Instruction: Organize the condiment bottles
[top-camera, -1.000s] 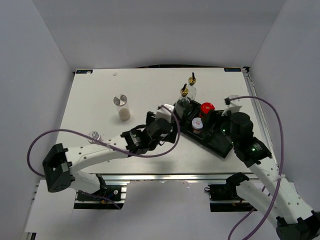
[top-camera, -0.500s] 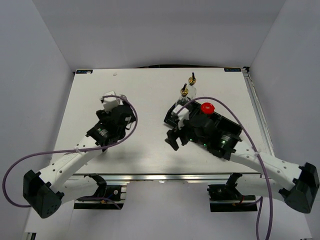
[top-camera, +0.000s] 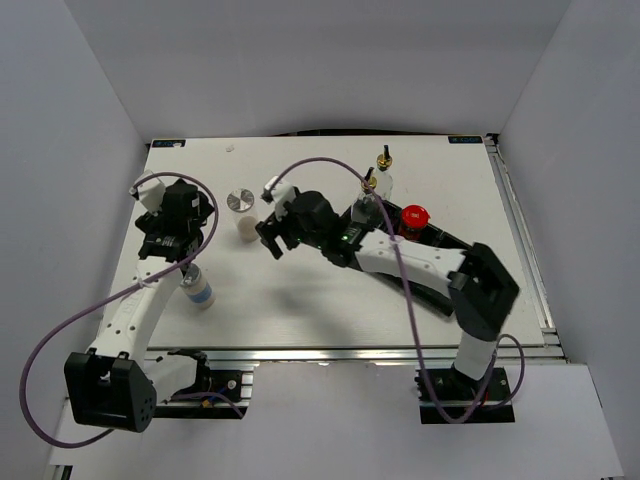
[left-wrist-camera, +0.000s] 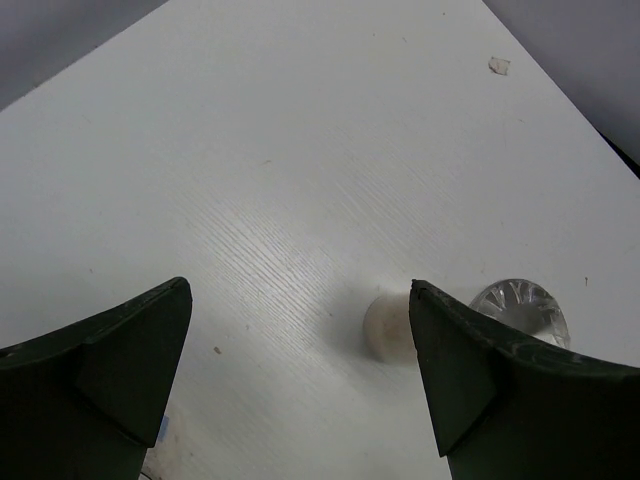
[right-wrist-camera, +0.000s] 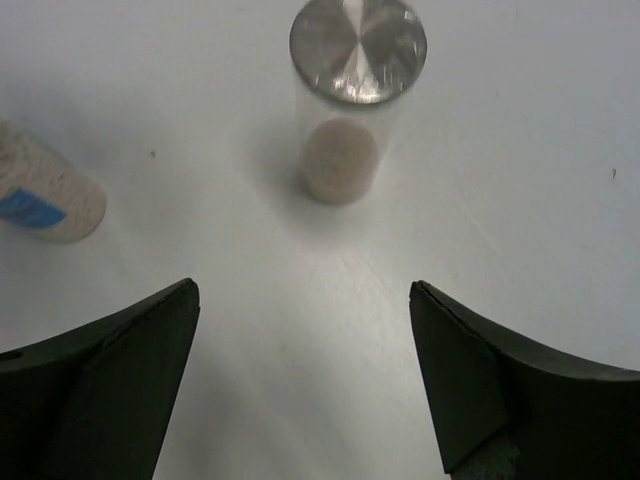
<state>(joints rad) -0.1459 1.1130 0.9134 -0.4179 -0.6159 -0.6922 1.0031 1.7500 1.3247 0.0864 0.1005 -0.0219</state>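
Now | we see the white blue-banded bottle (top-camera: 200, 291) resting near-left on the worktop (top-camera: 300, 300) | our left hand (left-wrist-camera: 300, 288) and right hand (right-wrist-camera: 300, 285) both spread wide, empty | silver-lidded jar (right-wrist-camera: 358, 40) stands just beyond right hand | gold-pourer glass bottles (top-camera: 369, 184) farthest back.

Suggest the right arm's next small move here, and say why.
Probably ease the right gripper forward until its open, empty jaws straddle the silver-lidded jar, then close. The jar stands upright just ahead, roughly centred between them, not yet within the jaws.
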